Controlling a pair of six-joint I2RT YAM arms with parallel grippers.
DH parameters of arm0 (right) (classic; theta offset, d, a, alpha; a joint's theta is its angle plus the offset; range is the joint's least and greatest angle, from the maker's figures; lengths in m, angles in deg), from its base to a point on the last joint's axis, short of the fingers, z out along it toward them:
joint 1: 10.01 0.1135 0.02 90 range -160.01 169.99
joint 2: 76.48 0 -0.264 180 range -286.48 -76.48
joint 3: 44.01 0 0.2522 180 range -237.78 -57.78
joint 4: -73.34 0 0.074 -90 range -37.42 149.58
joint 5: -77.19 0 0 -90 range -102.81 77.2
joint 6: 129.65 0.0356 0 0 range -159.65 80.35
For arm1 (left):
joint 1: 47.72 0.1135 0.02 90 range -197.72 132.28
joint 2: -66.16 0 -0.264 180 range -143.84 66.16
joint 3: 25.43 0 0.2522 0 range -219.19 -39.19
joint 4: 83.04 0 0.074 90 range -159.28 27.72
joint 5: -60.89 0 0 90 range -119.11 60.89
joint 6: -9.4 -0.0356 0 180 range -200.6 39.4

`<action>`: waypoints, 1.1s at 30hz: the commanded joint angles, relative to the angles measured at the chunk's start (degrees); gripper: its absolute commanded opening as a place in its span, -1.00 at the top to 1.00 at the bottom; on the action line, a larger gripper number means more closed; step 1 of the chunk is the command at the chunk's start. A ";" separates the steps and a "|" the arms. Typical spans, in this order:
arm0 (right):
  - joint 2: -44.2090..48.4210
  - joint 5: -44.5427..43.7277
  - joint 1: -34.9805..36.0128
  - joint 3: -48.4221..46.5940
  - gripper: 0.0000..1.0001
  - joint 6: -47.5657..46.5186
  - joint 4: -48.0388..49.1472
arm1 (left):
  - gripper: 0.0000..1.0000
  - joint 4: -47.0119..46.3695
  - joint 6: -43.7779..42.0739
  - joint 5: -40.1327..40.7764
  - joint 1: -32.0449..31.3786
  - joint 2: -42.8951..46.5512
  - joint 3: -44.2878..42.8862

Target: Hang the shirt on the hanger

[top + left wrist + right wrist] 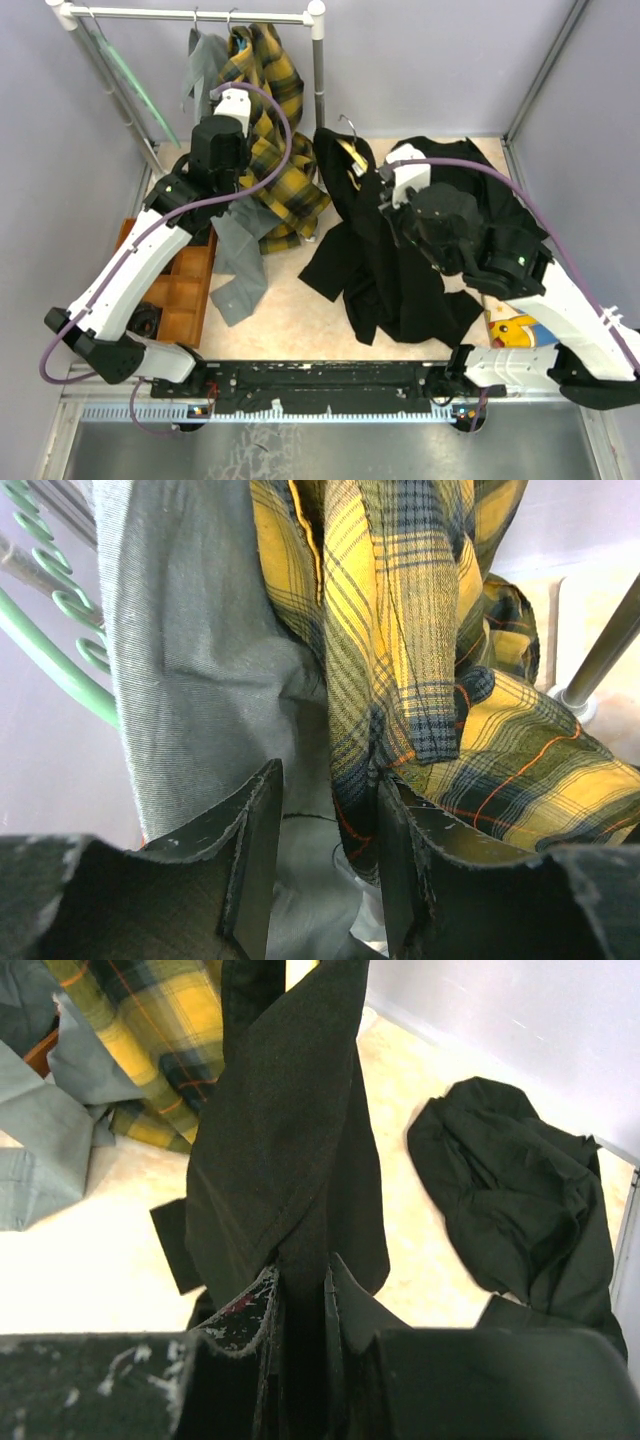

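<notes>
Two hazards: one at each gripper, judged below.
Left wrist, grip: the left gripper (328, 775) had its jaws partly apart right under the plaid shirt (420, 630). That shirt's hem and a grey garment (190, 680) hung into the gap, and I could not tell whether any cloth was clamped.
Left wrist, risk: closing there would probably have caught clothes that are no part of the job. A pull could then have dragged them down, or tangled them with the green hanger (50, 665) left of the plaid shirt.
Right wrist, grip: the right gripper (302, 1275) was pressed together on a narrow fold of the black shirt (280, 1130), which rose from the fingers just right of the plaid shirt.
Right wrist, risk: it was a thin pinch on soft fabric, so the fold could have slid out under the garment's own weight. A second black garment (520, 1190), further right of the plaid shirt, could have been mistaken for it.
Top view, place: the black shirt hung from the right gripper, well above the table (290, 320), to the right of the plaid shirt. Its upper end was bunched around the yellow hanger (352, 150). Only a short yellow stretch and the hook showed, so how deep the hanger sat could not be told.
Top view, risk: holding it up by one fold could have tipped the hanger and let it slip out, while the trailing sleeves hung down.
</notes>
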 commanded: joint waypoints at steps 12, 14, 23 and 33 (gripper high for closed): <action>-12.97 1.51 -2.16 -13.17 1.00 -1.81 23.16 | -0.03 -1.58 -3.46 -8.89 2.09 4.68 1.80; -15.56 3.08 -4.18 -15.90 1.00 -1.21 23.59 | -0.03 -1.09 -3.15 -9.14 2.18 4.71 1.24; -31.01 5.58 -7.73 -33.42 1.00 -0.08 22.96 | -0.09 0.40 -1.42 -11.79 2.55 6.56 1.44; -44.74 22.37 -7.73 -47.61 1.00 -0.62 30.05 | -0.53 0.33 3.01 -22.84 2.54 16.06 3.31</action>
